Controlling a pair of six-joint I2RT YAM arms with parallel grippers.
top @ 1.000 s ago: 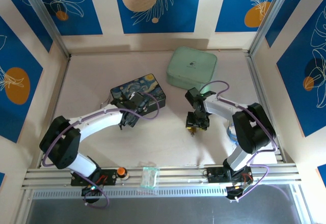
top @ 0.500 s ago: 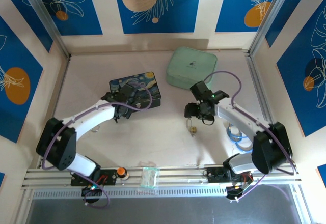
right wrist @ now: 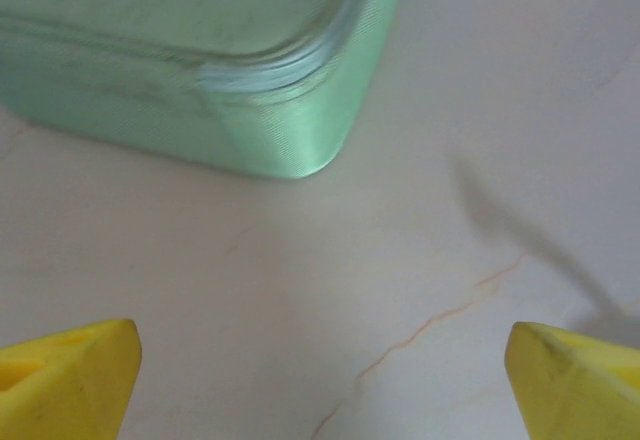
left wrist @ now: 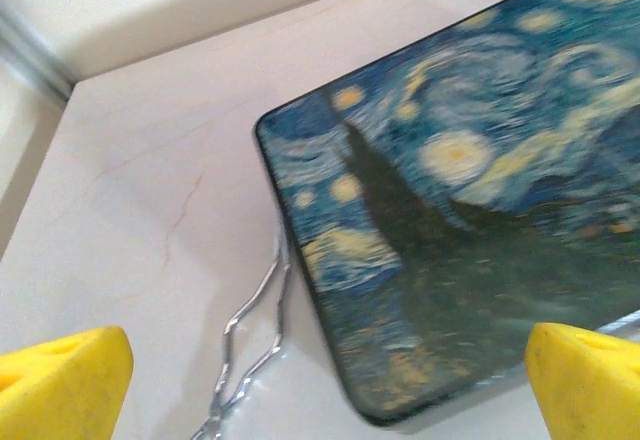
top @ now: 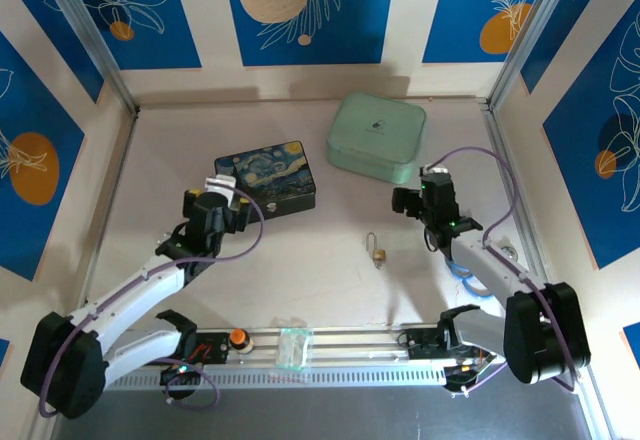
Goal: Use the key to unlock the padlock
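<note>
Brass and silver, the padlock (top: pixel 378 251) lies flat on the bare table (top: pixel 300 260), a little toward four o'clock from the middle, with the key sticking out of its keyhole end. I can't tell from where I stand whether the shackle is free.

Both arms stand well off. The right gripper (right wrist: pixel 322 372), at about two o'clock from the lock, has its yellow fingers spread wide over empty tabletop. The left gripper (left wrist: pixel 325 380) is spread just as wide, holding nothing, above the near edge of the Starry Night box (top: pixel 268 175), at ten o'clock from the lock.

I'd steady the brass body by its flat sides first, leaving the keyhole end free. I'd also come down gently, since so light a thing will likely skid.

A bent wire tool (left wrist: pixel 250 350) lies against the dark box's edge, below the left fingers. The mint-green box (top: pixel 377 135) crowds the right arm at eleven o'clock.
</note>
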